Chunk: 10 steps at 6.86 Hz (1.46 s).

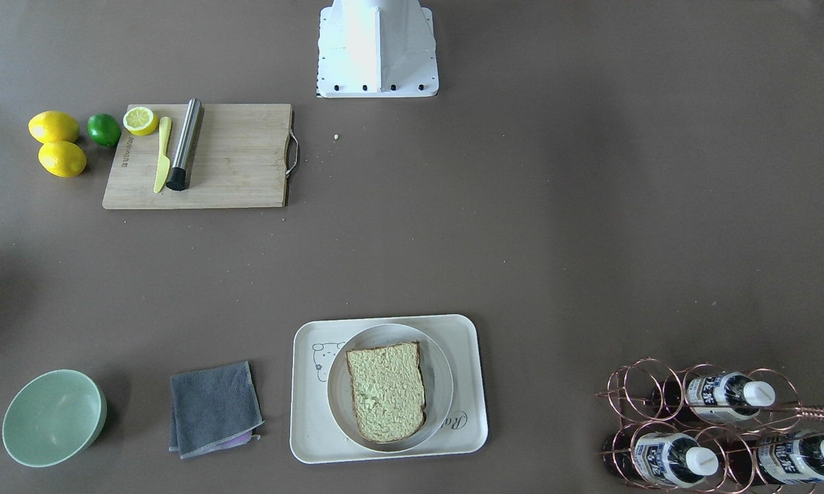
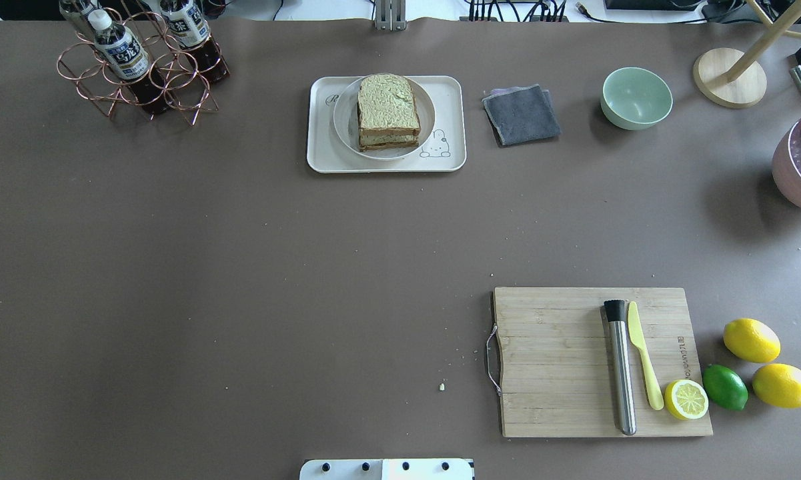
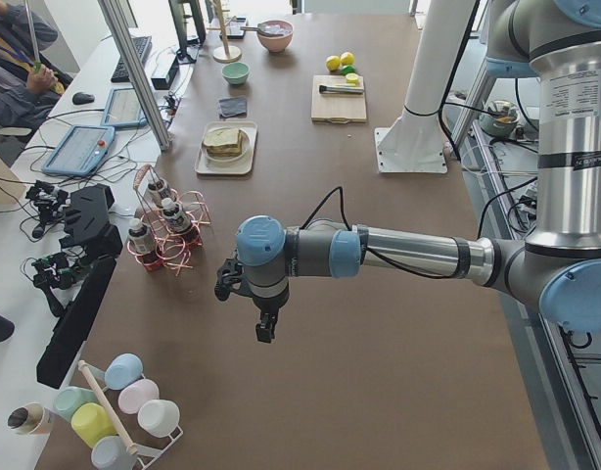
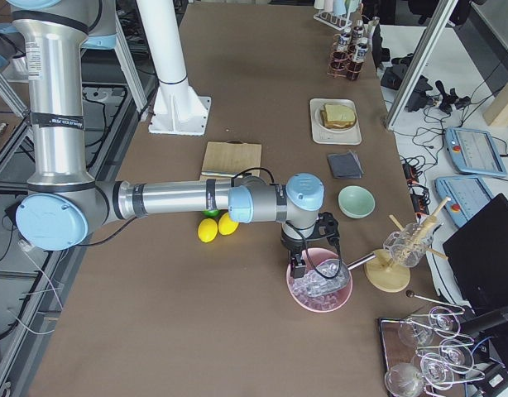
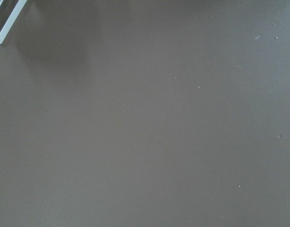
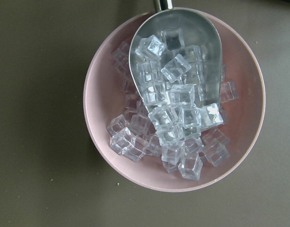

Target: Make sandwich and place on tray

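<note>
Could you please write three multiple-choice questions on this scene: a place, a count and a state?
1. Where is the sandwich? A in the green bowl; B on the grey cloth; C on a plate on the tray.
2. How many whole lemons lie beside the cutting board? A two; B one; C four.
3. The scoop in the pink bowl is: A empty; B full of ice cubes; C upside down.
1 C: it sits on the plate inside the tray. 2 A: two lie by the lime. 3 B: cubes fill it.

Board [image 1: 233,158], lemons [image 1: 53,127], pink bowl [image 6: 149,177] w/ ice [image 6: 173,94].
</note>
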Available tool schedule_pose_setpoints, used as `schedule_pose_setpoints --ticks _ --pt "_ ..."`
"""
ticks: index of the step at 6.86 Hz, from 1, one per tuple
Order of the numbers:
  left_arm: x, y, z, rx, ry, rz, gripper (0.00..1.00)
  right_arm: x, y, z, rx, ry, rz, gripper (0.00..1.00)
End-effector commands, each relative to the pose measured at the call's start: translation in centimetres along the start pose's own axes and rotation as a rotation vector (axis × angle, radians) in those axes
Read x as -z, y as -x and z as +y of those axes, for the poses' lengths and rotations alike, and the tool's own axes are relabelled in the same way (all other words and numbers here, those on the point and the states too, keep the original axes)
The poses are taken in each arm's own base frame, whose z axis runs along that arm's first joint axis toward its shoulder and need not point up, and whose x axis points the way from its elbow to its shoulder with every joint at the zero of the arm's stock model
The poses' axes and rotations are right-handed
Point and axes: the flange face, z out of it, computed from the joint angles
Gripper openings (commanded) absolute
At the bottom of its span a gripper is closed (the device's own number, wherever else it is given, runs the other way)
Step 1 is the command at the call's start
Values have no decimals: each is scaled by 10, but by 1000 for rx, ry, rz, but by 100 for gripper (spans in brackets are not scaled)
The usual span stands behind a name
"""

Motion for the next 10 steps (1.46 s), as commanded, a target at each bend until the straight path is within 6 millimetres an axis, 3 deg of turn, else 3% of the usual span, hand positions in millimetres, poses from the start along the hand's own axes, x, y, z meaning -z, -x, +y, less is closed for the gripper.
schedule_pose_setpoints --ticks 1,10 --pt "-1 5 2 11 5 -9 97 1 1 0 2 -3 1 100" --pt "0 2 6 57 4 -3 97 7 3 3 10 -12 24 100"
